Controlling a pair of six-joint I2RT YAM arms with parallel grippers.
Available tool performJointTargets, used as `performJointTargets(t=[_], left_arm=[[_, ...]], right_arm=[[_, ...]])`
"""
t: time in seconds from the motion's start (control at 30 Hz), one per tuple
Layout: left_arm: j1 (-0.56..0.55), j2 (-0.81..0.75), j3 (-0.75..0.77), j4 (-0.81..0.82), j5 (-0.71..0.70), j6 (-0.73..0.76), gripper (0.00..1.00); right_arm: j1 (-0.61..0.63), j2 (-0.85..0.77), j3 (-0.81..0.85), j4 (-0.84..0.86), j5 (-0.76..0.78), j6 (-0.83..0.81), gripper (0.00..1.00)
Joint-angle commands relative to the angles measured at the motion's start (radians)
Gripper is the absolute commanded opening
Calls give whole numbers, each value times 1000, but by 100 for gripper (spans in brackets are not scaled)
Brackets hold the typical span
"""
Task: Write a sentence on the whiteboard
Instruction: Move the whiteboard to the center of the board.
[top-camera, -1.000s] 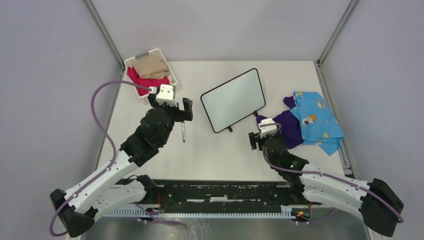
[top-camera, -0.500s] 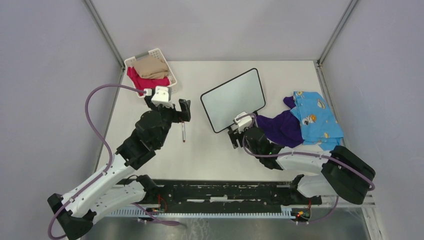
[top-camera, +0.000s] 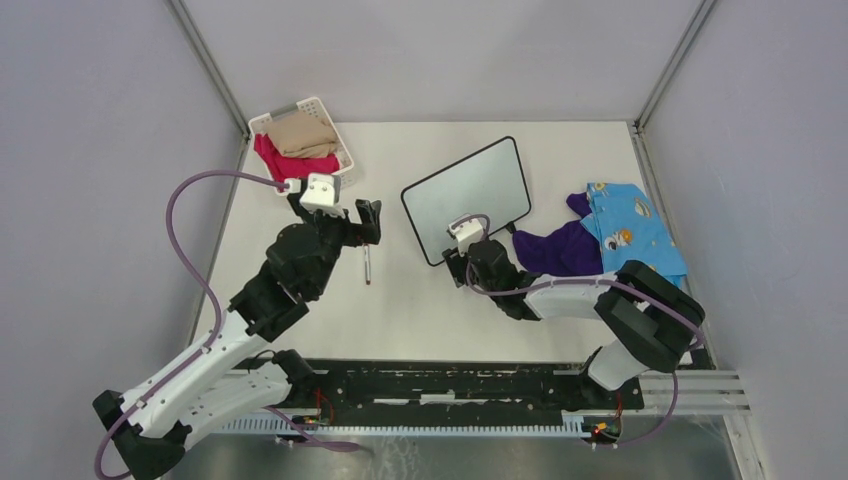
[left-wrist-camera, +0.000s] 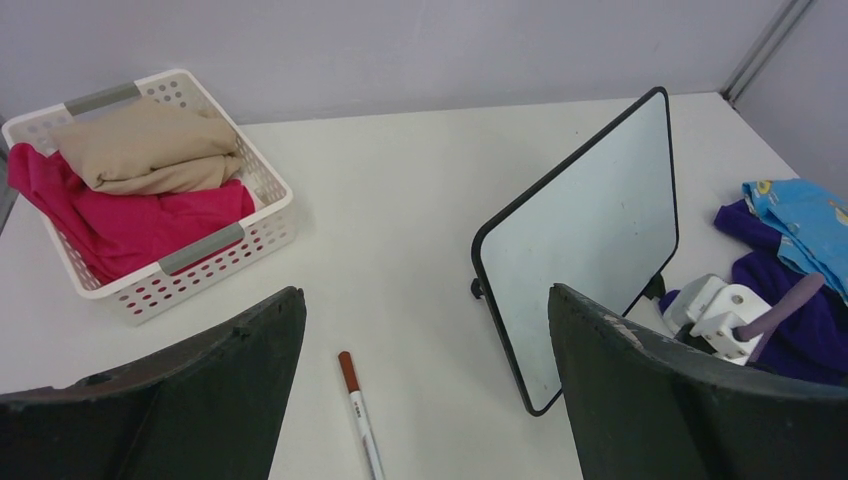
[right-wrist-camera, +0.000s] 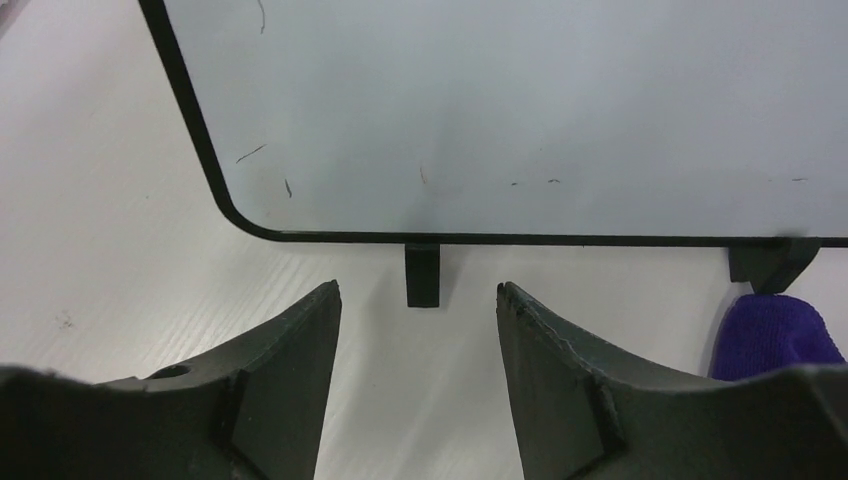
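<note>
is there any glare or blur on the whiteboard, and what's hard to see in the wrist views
Top view: soft even light, the whiteboard looks flat grey, no glare. Left wrist view: board and pen sharp, the near fingers dark with little detail. Right wrist view: faint marks on the board crisp, soft shadow under its foot.

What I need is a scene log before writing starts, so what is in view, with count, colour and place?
whiteboard: one, white, black frame, mid-table, tilted on feet
pen: one, white, brown-red cap, left of whiteboard
basket: one, white, far left corner
tan cloth: one, in basket
pink cloth: one, in basket, under tan
purple cloth: one, right of whiteboard
blue cloth: one, patterned, right of purple
table: one, white
left gripper: one, black, open, near pen
right gripper: one, black, open at whiteboard's near edge
</note>
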Motion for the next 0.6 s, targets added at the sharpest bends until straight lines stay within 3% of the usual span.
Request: performJointTargets(t=[0.0, 0.27, 0.57], left_arm=[[-5, -18, -3, 56, -5, 0, 96], [-9, -15, -5, 60, 0, -5, 95], [-10, -13, -5, 66, 8, -13, 95]], right_arm=[[-18, 57, 68, 37, -1, 16, 64], [-36, 164, 115, 33, 9, 38, 57], [-35, 196, 127, 44, 10, 65, 39]])
